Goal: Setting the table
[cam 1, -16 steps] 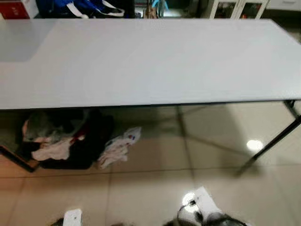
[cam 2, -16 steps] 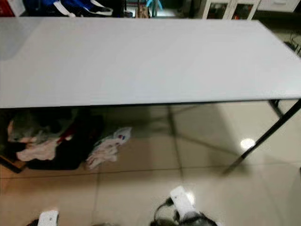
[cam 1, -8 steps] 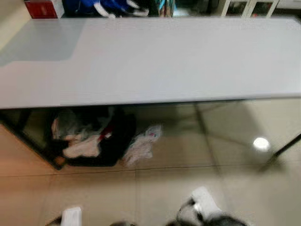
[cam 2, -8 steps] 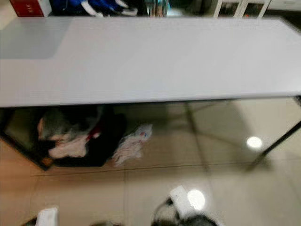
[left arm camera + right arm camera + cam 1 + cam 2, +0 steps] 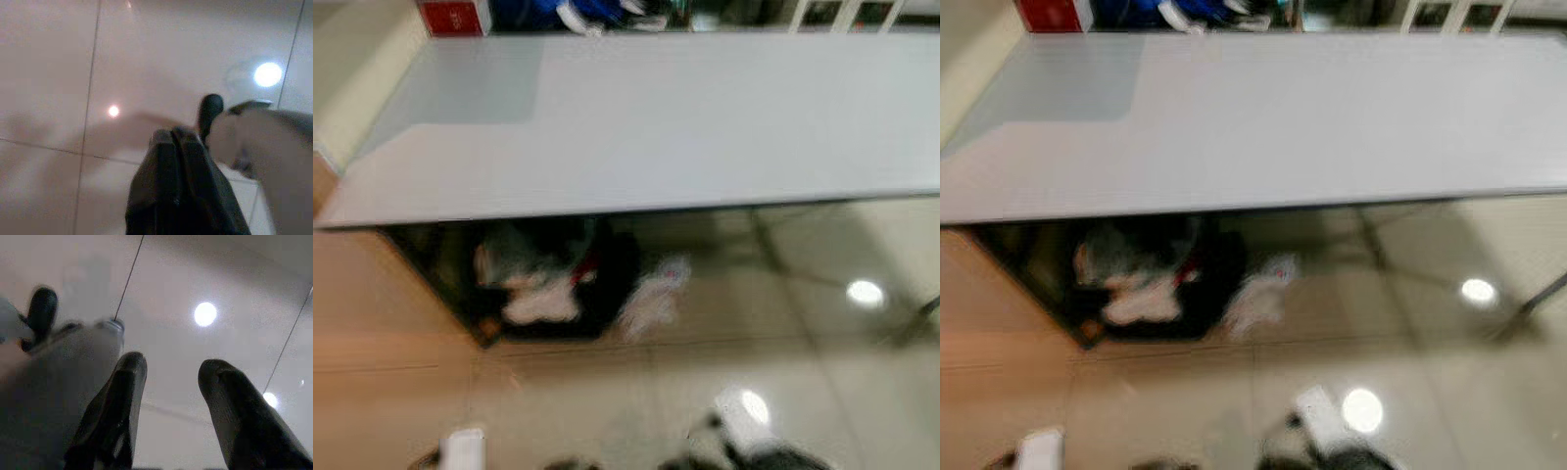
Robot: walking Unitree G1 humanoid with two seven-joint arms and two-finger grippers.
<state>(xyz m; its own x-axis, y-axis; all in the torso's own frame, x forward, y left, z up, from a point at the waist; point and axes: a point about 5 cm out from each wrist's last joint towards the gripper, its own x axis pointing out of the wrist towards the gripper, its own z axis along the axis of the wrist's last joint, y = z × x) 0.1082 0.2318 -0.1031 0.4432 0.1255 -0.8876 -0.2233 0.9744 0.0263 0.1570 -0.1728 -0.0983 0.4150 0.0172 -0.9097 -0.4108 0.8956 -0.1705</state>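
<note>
A long grey desk [image 5: 705, 117] is seen from the head views, with a heap of clothes [image 5: 558, 279] on the floor beneath it. In the wrist views, the left gripper [image 5: 178, 139] is pressed together and the right gripper [image 5: 168, 374] is spread apart, both hung over floor tiles [image 5: 49, 73].

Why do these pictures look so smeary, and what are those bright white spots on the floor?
Both eye views are blurred, so the pile of clothes under the table is mushy. The white spots are lights glaring off the glossy floor tiles; the wrist views catch them too, past the shut left claw and open right claw.
</note>
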